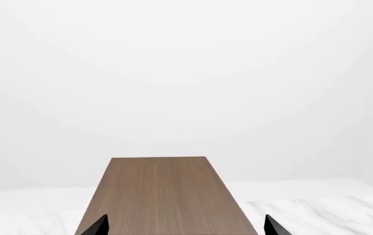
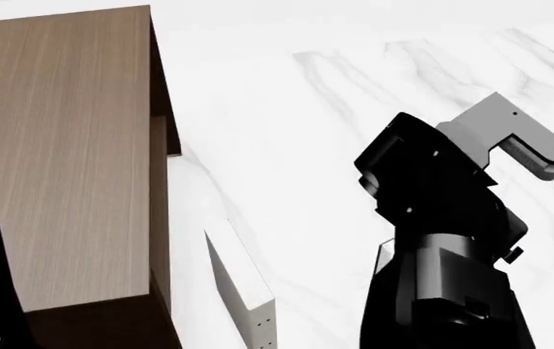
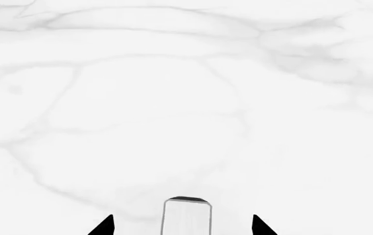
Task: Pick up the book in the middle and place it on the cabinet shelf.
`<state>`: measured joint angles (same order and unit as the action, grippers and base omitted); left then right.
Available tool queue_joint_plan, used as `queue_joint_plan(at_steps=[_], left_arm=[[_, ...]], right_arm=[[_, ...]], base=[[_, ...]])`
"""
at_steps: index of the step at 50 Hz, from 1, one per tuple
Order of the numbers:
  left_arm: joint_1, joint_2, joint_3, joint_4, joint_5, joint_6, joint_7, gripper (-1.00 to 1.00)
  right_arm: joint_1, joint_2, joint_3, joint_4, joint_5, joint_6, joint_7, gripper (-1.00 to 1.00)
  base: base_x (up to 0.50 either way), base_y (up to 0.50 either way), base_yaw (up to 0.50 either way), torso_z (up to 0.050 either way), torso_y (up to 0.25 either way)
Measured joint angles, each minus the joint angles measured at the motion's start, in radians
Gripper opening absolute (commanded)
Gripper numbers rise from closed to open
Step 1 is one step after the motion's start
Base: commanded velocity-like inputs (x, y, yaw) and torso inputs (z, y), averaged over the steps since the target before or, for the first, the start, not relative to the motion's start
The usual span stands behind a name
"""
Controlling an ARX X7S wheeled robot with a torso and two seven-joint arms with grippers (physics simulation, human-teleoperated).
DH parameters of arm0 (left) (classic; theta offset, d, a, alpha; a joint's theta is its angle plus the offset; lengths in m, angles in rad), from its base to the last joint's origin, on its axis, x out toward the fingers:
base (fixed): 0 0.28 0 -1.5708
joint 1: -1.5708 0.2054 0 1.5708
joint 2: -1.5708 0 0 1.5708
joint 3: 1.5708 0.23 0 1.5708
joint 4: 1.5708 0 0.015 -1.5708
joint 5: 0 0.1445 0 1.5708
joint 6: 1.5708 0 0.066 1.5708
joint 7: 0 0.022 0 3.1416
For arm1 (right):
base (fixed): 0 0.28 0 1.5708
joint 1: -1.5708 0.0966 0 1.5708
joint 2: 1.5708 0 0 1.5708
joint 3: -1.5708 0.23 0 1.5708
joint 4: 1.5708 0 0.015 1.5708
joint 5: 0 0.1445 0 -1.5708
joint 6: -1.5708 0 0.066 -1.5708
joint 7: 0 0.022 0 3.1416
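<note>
The book [image 3: 187, 215] is seen edge-on between the right gripper [image 3: 183, 226] jaws, which are apart. Being stiff and probably heavy, it should be clamped across its covers. The left gripper [image 1: 185, 227] jaws are spread above the cabinet [image 1: 163, 196].

The cabinet shelf [image 2: 59, 145] looked like matt wood veneer, its fine straight grain running lengthwise, the flat top lighter brown than the darker sides. The floor [image 2: 355, 87] resembled polished white marble with soft grey veining. The right arm's casing [image 2: 432, 189] appeared smooth matt black plastic, with a matt grey bracket [image 2: 510, 134].
</note>
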<state>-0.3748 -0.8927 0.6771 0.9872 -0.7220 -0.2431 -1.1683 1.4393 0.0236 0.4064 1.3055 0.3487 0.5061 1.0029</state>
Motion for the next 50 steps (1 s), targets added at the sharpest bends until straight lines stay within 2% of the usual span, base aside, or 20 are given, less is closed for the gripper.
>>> queue_joint_plan(at_steps=[39,40,50], left_arm=[[-0.003,-0.006,0.009,-0.001,0.0,0.006,-0.007,1.0],[-0.003,-0.006,0.009,-0.001,0.0,0.006,-0.007,1.0],[-0.004,-0.008,0.01,-0.004,0.0,0.01,-0.008,1.0]], right_arm=[[-0.078,-0.01,0.131,0.003,-0.199,0.02,-0.142,1.0],[-0.079,-0.011,0.133,0.003,-0.203,0.021,-0.144,-1.0],[-0.082,-0.014,0.144,0.004,-0.242,0.024,-0.176,-1.0]], base=[[0.0,0.0,0.0,0.0,0.0],[0.0,0.0,0.0,0.0,0.0],[0.0,0.0,0.0,0.0,0.0]])
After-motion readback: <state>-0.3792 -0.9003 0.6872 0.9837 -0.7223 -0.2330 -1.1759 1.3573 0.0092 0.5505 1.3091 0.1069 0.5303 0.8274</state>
